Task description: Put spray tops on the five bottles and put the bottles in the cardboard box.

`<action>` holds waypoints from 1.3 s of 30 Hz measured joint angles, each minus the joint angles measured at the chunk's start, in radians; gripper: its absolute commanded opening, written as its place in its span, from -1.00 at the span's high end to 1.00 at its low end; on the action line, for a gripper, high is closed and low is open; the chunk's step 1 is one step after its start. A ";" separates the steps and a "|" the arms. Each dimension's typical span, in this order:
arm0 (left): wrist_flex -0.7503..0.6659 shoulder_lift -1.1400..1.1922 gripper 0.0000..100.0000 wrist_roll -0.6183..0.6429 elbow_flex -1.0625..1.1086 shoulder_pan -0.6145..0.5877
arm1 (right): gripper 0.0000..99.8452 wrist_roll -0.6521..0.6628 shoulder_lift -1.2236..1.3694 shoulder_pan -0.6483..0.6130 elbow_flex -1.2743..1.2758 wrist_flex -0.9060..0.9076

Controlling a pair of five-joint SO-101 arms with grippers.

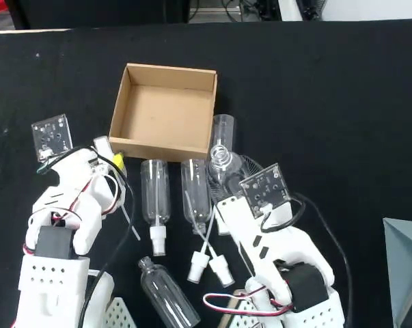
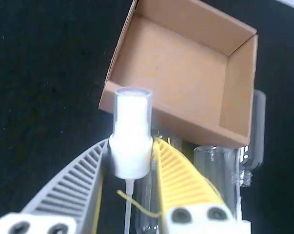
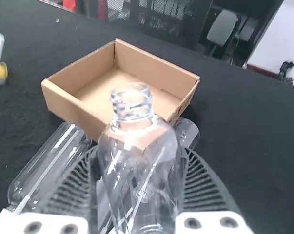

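My left gripper [image 2: 131, 146] is shut on a white spray top [image 2: 131, 139] with a clear cap, its tube hanging down between the grey and yellow fingers. In the high view this gripper [image 1: 110, 154] sits by the near left corner of the cardboard box [image 1: 127, 130]. My right gripper [image 3: 137, 163] is shut on an upright clear bottle [image 3: 136, 146] with an open neck, just in front of the box [image 3: 68, 100]. From above, that bottle [image 1: 223, 164] stands off the box's near right corner. The box holds nothing.
Two clear bottles [image 1: 155, 190] [image 1: 195, 191] lie side by side in front of the box; the left one has a white top [image 1: 158, 239]. Two loose spray tops [image 1: 197, 266] [image 1: 223, 270] lie nearer. Another bottle [image 1: 223, 128] lies beside the box, and one [image 1: 167, 295] lies between the arm bases.
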 measured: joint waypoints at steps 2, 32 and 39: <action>0.000 0.000 0.94 0.000 -0.021 0.000 | 0.86 0.000 0.000 0.000 0.006 0.000; -0.086 0.000 0.94 0.000 -0.322 0.000 | 0.86 0.000 0.000 -0.002 0.008 0.000; -0.126 -0.003 0.94 0.000 -0.328 0.000 | 0.86 0.000 -0.002 -0.032 0.020 -0.012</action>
